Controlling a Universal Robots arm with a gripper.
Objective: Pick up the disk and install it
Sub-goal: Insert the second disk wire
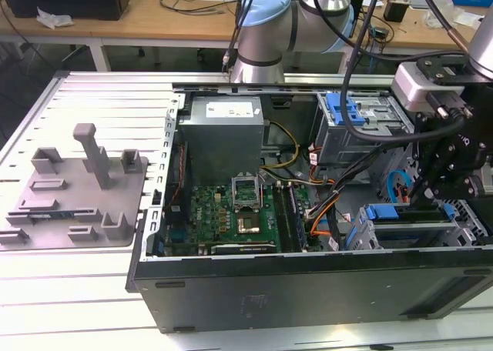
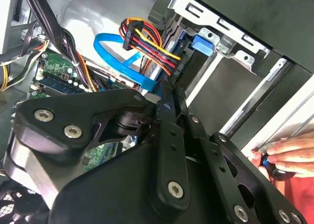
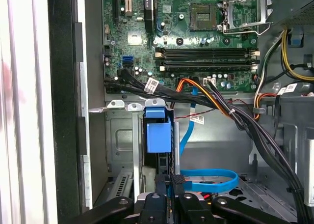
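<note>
Exterior view: the gripper (image 1: 425, 188) is seen low over the grey drive cage (image 1: 464, 222), at the exterior view's right of the open computer case (image 1: 293, 289). First wrist view: the disk (image 3: 158, 135), apparently edge-on, is lodged in the cage slot just ahead of the gripper. The jaws are shut, but for a narrow gap. Second wrist view: a person's hand (image 2: 289, 153) is spotted beside the case.
</note>
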